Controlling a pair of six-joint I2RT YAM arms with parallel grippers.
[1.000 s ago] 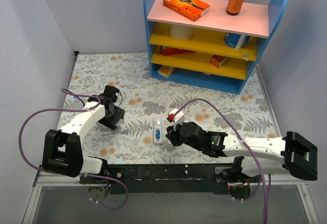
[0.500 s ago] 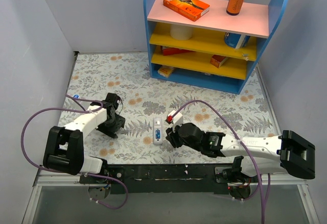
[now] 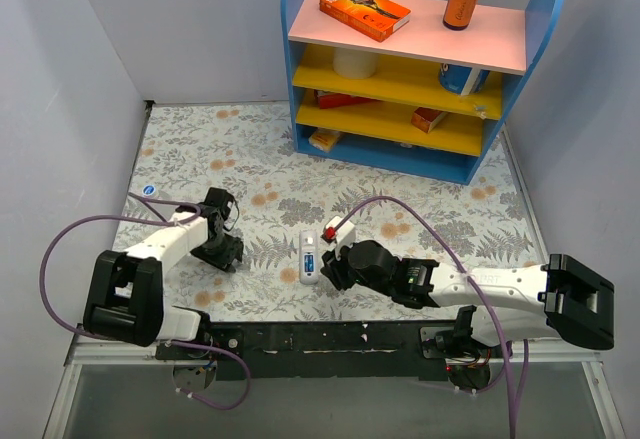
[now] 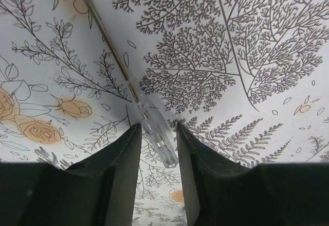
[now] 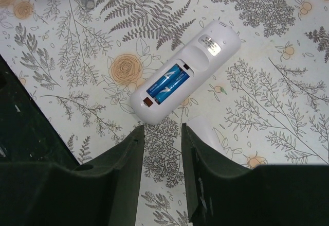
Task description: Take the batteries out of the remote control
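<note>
Both blue batteries [image 5: 165, 84] sit in the remote control [image 5: 185, 79] slot. Left gripper [image 4: 158, 131] straddles the clear-handled pick [image 4: 149, 114], can't tell if it's clamped. Right gripper [image 5: 162, 131] is empty, jaws parted. I'd pinch the handle squarely before prying.

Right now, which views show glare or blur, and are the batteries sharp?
Right wrist view: batteries sharp in the remote control, one small glare spot near its far end. Left wrist view: left gripper fingers dark and soft, tablecloth sharp. Top view: even light, soft shadows.
</note>
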